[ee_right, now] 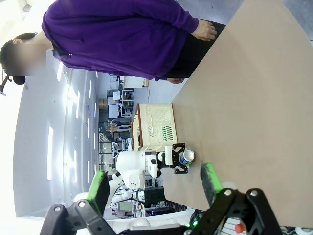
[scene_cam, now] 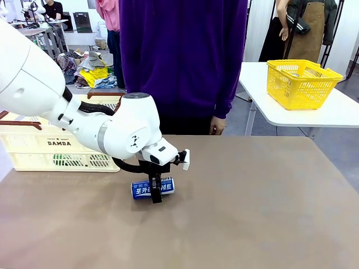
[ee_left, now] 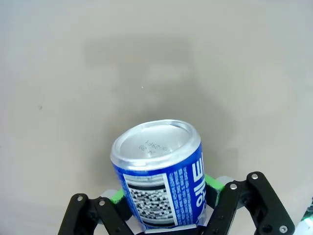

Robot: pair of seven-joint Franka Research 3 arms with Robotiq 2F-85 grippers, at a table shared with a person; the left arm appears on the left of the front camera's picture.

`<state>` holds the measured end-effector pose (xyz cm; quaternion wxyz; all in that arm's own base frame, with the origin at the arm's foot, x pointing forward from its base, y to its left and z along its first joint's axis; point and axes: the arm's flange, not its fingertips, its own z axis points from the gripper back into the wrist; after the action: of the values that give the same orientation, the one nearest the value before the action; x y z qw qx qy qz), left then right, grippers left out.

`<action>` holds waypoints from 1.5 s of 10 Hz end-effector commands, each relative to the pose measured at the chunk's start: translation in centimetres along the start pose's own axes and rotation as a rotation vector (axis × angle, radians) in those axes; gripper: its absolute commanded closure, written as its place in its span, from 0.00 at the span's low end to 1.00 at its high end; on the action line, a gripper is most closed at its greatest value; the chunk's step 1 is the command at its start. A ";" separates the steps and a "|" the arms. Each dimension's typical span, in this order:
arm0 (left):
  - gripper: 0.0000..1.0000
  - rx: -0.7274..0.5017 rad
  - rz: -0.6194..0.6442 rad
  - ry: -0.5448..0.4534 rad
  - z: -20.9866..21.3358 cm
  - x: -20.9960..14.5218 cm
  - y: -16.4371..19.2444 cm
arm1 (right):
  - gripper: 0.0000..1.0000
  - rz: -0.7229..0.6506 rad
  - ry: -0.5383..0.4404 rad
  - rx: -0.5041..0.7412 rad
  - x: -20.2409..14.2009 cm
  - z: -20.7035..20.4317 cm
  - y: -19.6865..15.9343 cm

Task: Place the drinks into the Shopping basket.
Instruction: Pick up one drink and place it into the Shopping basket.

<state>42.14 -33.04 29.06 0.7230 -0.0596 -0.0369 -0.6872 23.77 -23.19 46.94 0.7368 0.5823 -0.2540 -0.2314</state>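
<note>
Inside left tool (scene_cam: 155,194), blue drink can (scene_cam: 167,186)

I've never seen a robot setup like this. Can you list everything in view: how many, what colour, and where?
table: one, brown, in front of the robot.
drink can: one, blue with white lettering, lying on its side on the table.
large basket: one, cream with a brown rim, at the table's far left; something green shows through its slots.
side table: one, white, far right.
small basket: one, yellow, on the side table.
person: one, purple top, standing at the far side.
left gripper: one, black with green pads, closed on the drink can.
right gripper: one, black with green pads, open and empty.
</note>
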 end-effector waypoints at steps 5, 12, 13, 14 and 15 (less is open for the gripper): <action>1.00 -0.034 -0.050 -0.025 10.3 1.1 -0.2 | 0.00 0.012 -0.009 0.023 0.2 0.0 0.2; 1.00 0.031 -0.070 0.062 20.7 3.5 -3.9 | 0.00 0.012 -0.009 0.023 0.2 0.0 0.2; 1.00 0.031 -0.070 0.062 20.7 3.5 -3.9 | 0.00 0.012 -0.009 0.023 0.2 0.0 0.2; 1.00 0.031 -0.070 0.062 20.7 3.5 -3.9 | 0.00 0.012 -0.009 0.023 0.2 0.0 0.2; 1.00 0.032 -0.090 0.093 20.8 3.9 -3.7 | 0.00 0.012 -0.009 0.023 0.2 0.0 0.2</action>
<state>39.48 -34.41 49.62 0.6942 -0.0210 -0.0133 -0.7193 23.78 -23.19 46.94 0.7368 0.5824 -0.2539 -0.2314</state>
